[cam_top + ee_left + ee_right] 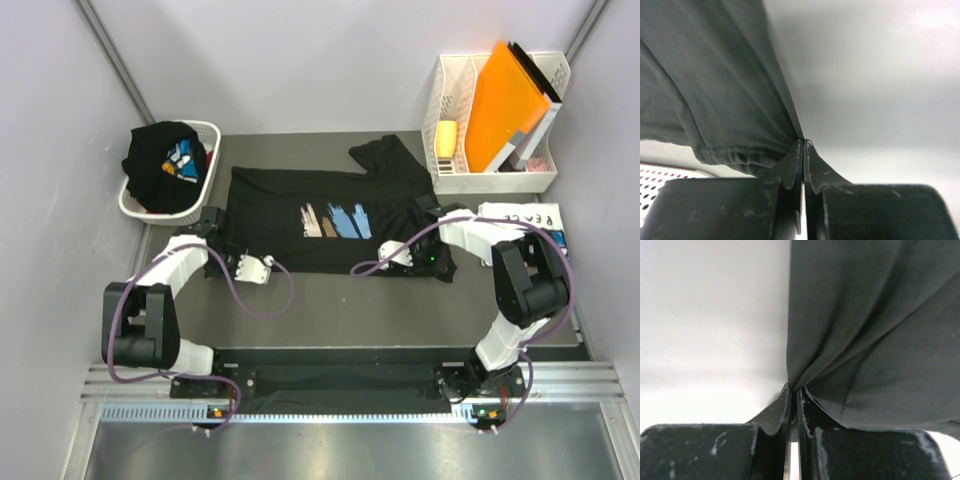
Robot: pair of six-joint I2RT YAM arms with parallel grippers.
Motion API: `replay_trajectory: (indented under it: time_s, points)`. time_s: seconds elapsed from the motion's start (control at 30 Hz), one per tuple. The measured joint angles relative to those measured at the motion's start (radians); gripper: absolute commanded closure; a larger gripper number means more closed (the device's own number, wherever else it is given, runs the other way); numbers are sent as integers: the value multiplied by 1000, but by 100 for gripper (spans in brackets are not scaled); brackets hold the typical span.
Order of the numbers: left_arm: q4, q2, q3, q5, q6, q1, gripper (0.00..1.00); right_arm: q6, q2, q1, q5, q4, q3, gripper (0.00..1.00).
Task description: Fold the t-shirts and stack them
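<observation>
Black tee (pixel 300 195) with the blue/white/tan brush-stroke print is spread print-up dead centre on the table (pixel 400 300), 1 sleeve poking out toward 1 o'clock.

Both arms have a pinch on it. The left gripper (pixel 803 144) is clamped all the way closed on the fabric at the shirt's 8 o'clock corner. In the wrist view the cloth comes right out of the fingertips and a stitched hem sags just beside them. The right gripper (pixel 793 388) is the same: fingers squeezed together on a bunch of black cloth at the shirt's 4 o'clock corner, folds fanning up from the pinch.

The rest, going by the overhead view:
- white laundry basket (pixel 207 178) at 10 o'clock, with a wad of black tee (pixel 150 150) in it, a bit of blue print showing
- folded white tee (pixel 520 213) at 3 o'clock, lettering on top, partly hidden by the right arm
- white file rack (pixel 452 182) at 1 o'clock holding the orange folder (pixel 505 100)
</observation>
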Motion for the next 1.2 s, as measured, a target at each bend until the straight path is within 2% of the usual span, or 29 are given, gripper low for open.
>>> replay_trajectory:
  time_s: [0.3, 0.93, 0.97, 1.0, 1.03, 1.07, 1.1, 1.13, 1.17, 1.2]
  points:
    - [-122, -77, -1, 34, 99, 0, 100, -24, -16, 56, 1, -18, -23, 100]
    - [-150, -125, -127, -61, 189, 0, 100, -84, -168, 64, 50, -15, -174, 100]
    - [-149, -124, -127, -66, 192, 0, 100, -85, -171, 64, 50, -15, -179, 98]
    - [-149, -123, -127, -71, 195, 0, 100, -86, -174, 64, 52, -14, -183, 91]
    - [-148, -122, -127, -73, 196, 0, 100, -86, -174, 64, 53, -11, -186, 69]
    - [-148, -118, -127, -75, 197, 0, 88, -86, -174, 64, 54, -11, -188, 63]
    - [-147, -115, -127, -76, 197, 0, 82, -79, -174, 64, 55, -10, -189, 59]
    - [-145, -111, -127, -83, 199, 0, 77, -85, -175, 64, 60, -13, -190, 49]
    - [-142, -109, -127, -90, 200, 0, 68, -83, -176, 63, 64, -13, -192, 43]
    - [-139, -105, -127, -104, 193, 0, 66, -83, -176, 63, 66, -17, -195, 39]
